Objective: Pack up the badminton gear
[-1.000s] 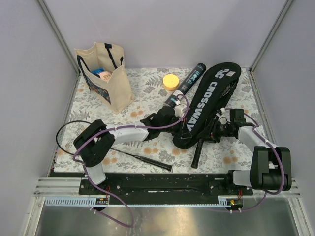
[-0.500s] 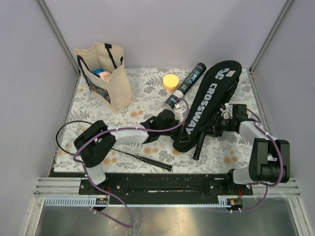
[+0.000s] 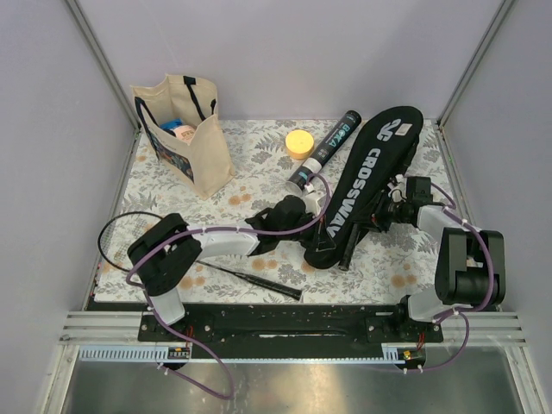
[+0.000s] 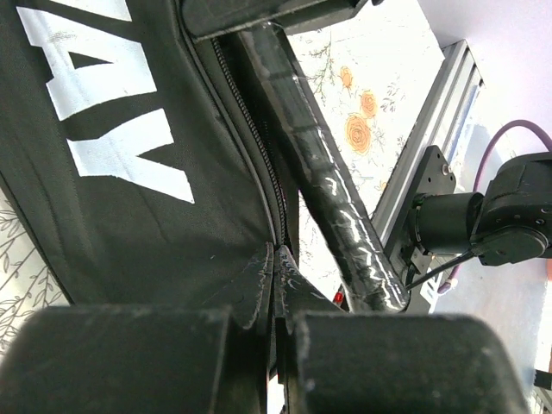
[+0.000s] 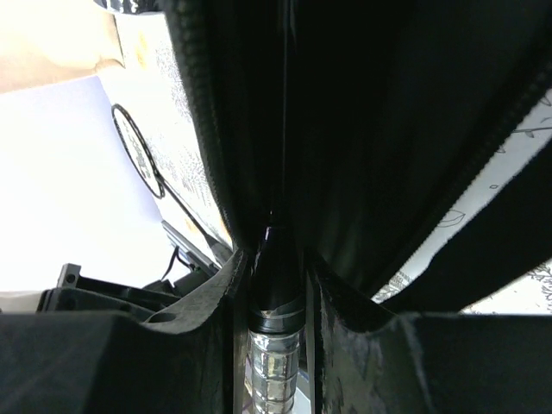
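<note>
The black "CROSSWAY" cover point(image 3: 373, 164) lies slanted at the table's right. My left gripper point(image 3: 304, 231) is shut on the fabric edge of the cover point(image 4: 129, 129) beside its zipper; in the left wrist view the left gripper point(image 4: 274, 263) shows its fingers pressed together. My right gripper point(image 3: 382, 216) is shut on the wrapped handle of a racket point(image 3: 349, 252), whose shaft runs into the cover's open mouth. In the right wrist view the right gripper point(image 5: 274, 280) clamps that handle point(image 5: 274, 362) with the cover point(image 5: 388, 129) above it. A second racket point(image 3: 250, 278) lies at the front left. The long black tube point(image 3: 328, 147) lies behind.
A beige tote bag point(image 3: 185, 134) with items inside stands at the back left. A yellow round lid point(image 3: 299, 142) sits next to the tube. Grey walls close in the flowered table on three sides, and the arms' base rail point(image 3: 285, 319) runs along the front.
My right gripper has moved back with the racket, sliding it further into the cover. The left gripper stays pinched on the cover edge, shifted slightly.
</note>
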You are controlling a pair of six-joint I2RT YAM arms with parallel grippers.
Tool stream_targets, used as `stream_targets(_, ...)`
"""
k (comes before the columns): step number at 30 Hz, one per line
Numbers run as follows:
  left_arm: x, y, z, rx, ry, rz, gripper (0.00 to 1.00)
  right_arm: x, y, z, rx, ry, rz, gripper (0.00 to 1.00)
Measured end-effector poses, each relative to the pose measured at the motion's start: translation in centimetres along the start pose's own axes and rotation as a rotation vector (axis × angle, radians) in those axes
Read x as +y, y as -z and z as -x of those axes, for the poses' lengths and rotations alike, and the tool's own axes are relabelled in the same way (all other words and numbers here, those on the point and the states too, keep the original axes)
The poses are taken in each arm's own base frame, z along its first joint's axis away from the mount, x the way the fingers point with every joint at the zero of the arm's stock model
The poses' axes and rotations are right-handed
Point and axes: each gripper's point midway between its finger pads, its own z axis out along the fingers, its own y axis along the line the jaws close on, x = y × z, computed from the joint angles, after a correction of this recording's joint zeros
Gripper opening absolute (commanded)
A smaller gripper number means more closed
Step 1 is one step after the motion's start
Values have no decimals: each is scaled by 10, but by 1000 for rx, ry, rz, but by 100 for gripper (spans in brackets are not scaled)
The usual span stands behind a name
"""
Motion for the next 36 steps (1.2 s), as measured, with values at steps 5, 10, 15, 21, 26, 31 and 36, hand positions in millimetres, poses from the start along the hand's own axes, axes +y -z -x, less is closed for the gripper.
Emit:
stream_targets(5,-1,-1,-5,-6,23,3,0,-3,-5,4,-32,-20,9,0)
stream_targets(10,3,4,-5,-40,54,33,0,-3,-9,8,-52,-28,28,0)
stream_targets(15,3,13,3,-83,106,58,0,-4,-9,7,-61,-20,43,0)
stream_targets(21,-4,19,9,-92,168,43,0,-14,-9,-2,-78,-11,52,0)
stream_targets(26,-8,22,12,-99,175,37,0,-17,-13,-8,-72,-30,80,0)
stream_targets(31,-3,21,6,-87,178,64,0,-10,-13,-5,-83,-36,121,20)
stream_targets(36,3,22,-4,-74,223,77,0,-6,-9,-8,-93,-15,141,36)
